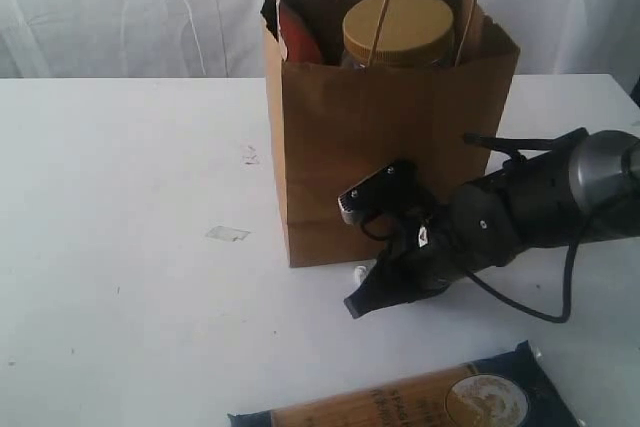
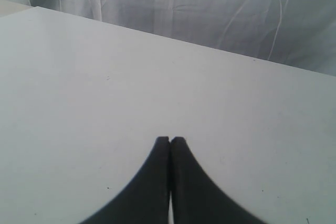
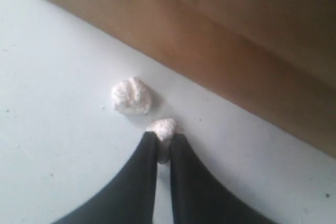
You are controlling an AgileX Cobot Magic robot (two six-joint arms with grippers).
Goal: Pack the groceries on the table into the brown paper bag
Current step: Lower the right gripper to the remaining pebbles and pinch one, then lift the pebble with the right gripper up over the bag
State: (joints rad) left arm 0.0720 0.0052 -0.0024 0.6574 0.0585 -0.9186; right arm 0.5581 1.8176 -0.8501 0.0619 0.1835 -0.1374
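White counter (image 1: 120, 327): brown paper bag (image 1: 380, 157) upright, long packet (image 1: 400, 405) lying outside it. Right pincer (image 3: 164, 141) nips a white bit (image 3: 164, 127) at the bag's foot, left pincer (image 2: 170, 141) closed, empty; rising carelessly could tip the bag.

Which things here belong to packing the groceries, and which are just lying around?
Part of the job: brown paper bag; clear jar with tan lid and orange-brown pouch, both inside it; long dark-blue-and-tan packet, out on the table.
Just lying about: white lump and smaller white bit by the bag's base; a pale scrap left of the bag.
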